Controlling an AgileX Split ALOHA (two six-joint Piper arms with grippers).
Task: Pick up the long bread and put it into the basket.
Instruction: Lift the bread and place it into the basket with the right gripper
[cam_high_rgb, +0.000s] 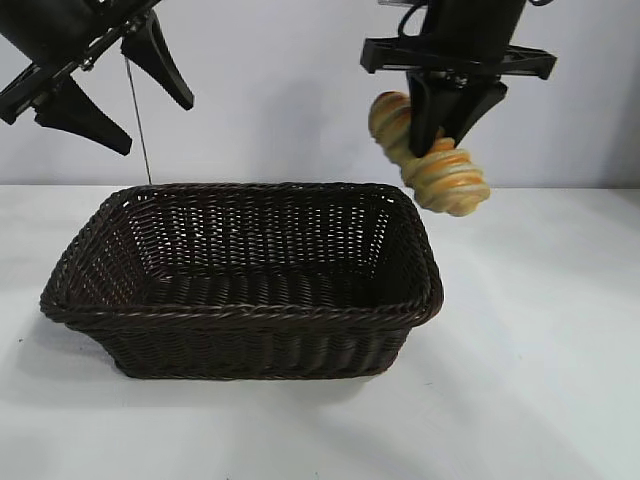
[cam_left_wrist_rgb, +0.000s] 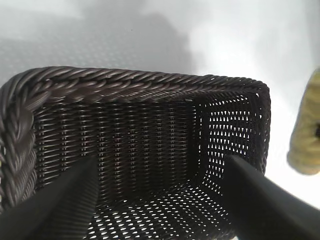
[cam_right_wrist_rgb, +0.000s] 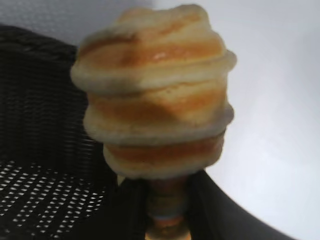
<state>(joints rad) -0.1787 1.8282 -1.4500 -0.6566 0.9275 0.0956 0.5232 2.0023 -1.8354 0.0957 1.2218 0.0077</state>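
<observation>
Long bread (cam_high_rgb: 445, 175) hangs clamped in right hand (cam_high_rgb: 440, 135), beside basket (cam_high_rgb: 240, 315).

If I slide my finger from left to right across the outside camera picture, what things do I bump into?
left pincer, open and high up → basket on the table → right pincer → long bread it holds in the air.
</observation>
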